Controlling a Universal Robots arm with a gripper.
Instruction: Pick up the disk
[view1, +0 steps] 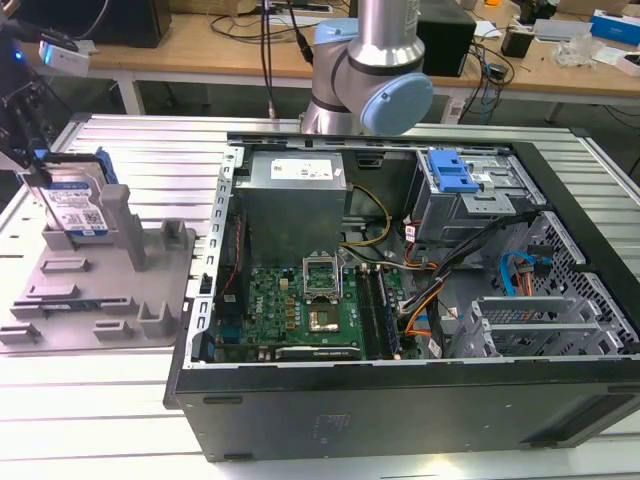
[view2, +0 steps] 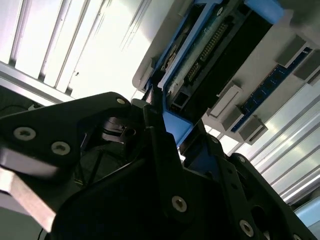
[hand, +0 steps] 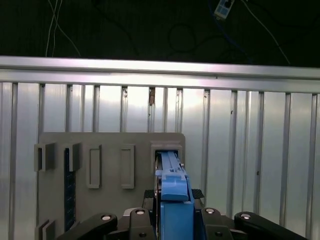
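There is one disk (view1: 72, 205), one grey fixture plate (view1: 95, 285) and one open computer case (view1: 400, 300). The plate lies on the ribbed metal table (view1: 150, 150), just beside the case on the exterior view's left. Inside the case I count one green motherboard (view1: 300, 305), one grey power supply box (view1: 295, 190) and one metal drive cage with a blue latch (view1: 450, 172).

My pincer (view1: 30, 150) is one, with two black fingers, and it sits at the far corner of the fixture plate, well apart from the case. In the first wrist view the fingers (hand: 197, 194) stand narrowly apart, one on each flat side of the disk (hand: 174, 200), closed against its blue rail. In the second wrist view the black finger links (view2: 165, 150) press along the same blue rail, with the disk's (view2: 215, 55) dark underside and connector row running away from them. So I have hold of the disk, gripping it near its upper edge.

The disk stands upright on its edge at that far corner of the fixture plate, its white-and-blue label facing the exterior camera. I cannot tell whether its lower edge touches the plate. It lies between my fingers, directly under my wrist.
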